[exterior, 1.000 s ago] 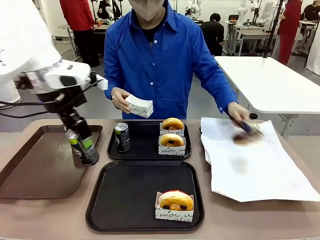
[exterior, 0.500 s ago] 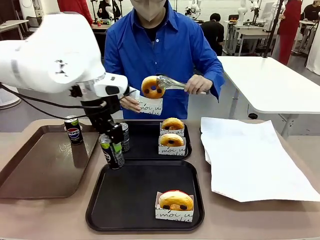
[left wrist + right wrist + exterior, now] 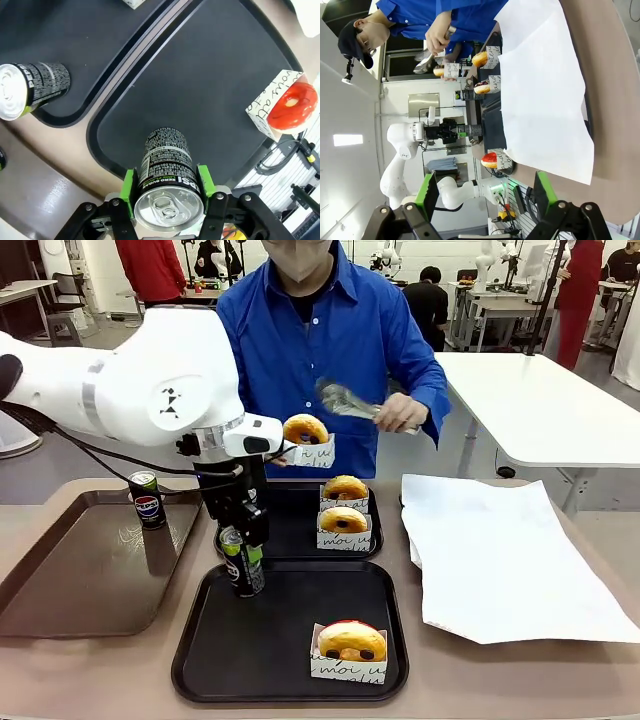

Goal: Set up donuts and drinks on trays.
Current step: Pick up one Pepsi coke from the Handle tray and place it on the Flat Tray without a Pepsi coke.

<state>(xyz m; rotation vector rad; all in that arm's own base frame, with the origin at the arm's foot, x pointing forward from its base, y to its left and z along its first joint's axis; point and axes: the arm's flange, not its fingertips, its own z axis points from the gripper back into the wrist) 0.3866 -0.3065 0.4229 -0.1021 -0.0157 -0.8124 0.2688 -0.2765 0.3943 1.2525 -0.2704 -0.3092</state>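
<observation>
Over the near tray [image 3: 200, 640], my left gripper [image 3: 167, 184] clamps the green-band can [image 3: 166, 165]; I should lower it upright, clear of the boxed donut [image 3: 350, 648].

We see a brown table [image 3: 600, 670]. Directly on it, a near black tray [image 3: 250, 640] lies under our left gripper [image 3: 243, 562], a far black tray [image 3: 290, 530] just beyond the gripper, a larger brown tray [image 3: 70, 580] to the gripper's left, and a white paper sheet [image 3: 500, 560] well off to its right.
</observation>
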